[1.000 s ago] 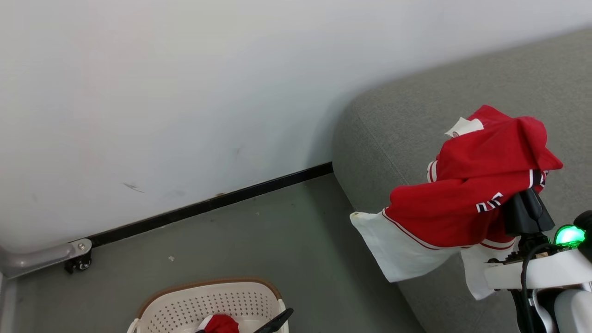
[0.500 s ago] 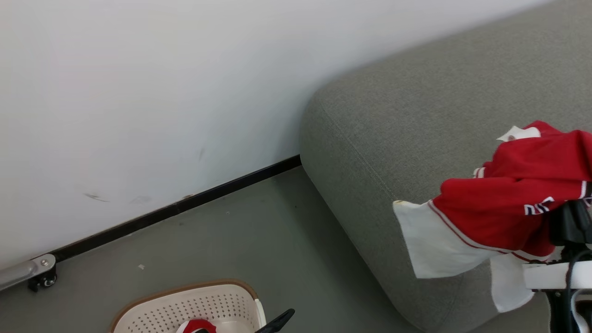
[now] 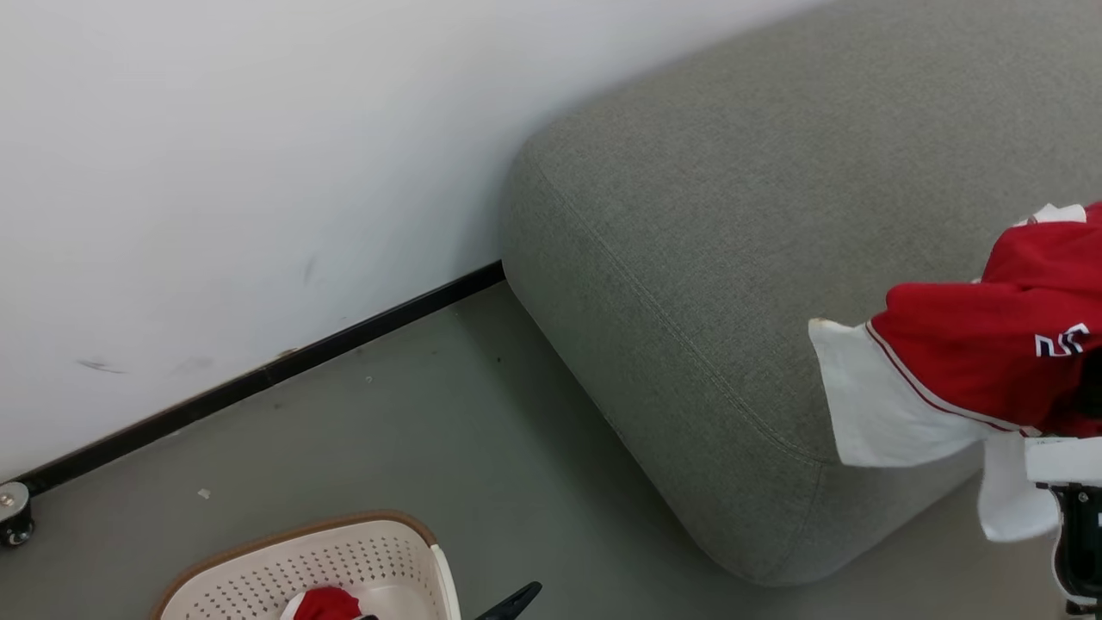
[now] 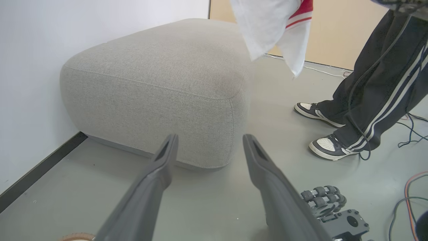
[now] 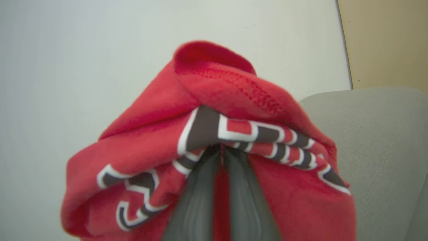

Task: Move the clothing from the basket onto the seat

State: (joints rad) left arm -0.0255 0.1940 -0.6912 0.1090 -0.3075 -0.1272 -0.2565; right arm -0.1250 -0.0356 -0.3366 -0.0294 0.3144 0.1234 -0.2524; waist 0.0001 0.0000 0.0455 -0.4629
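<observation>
While the jersey (image 3: 990,362) hangs from your right gripper (image 5: 220,150): its two fingers are pinched nearly together on a fold of red cloth. The lettered chest is bunched over the fingertips, and the white panel trails down and to the gripper's left.
Left gripper (image 4: 210,137): the fingers are spread wide with nothing between them. It sits low, pointing at the near side of the seat (image 3: 732,215).
Where the load sits: the trailing white hem appears to hang about over the cushion's near edge, with the floor (image 3: 430,448) just off its edge. Call it short of a safe drop.
Your move, as judged: carry the right gripper further in over the middle of the cushion. Lower it until the hem rests on the fabric, and only then part the fingers.
What to watch: cloth is draped over the fingertips and may cling after you let go, so draw the gripper back along its own fingers rather than sideways.
Left to do: one red garment (image 3: 323,603) lies in the basket (image 3: 258,551), behind and below the left gripper.
Surface: grey woven upholstery, broad and rounded at the corners. It looks soft and grippy, so cloth should stay where it lands.
Room: a pale wall (image 3: 215,172) with a black baseboard (image 3: 258,379) stands beyond both grippers. A person's legs (image 4: 378,83) and loose cables (image 4: 414,194) are off to the left gripper's right.
</observation>
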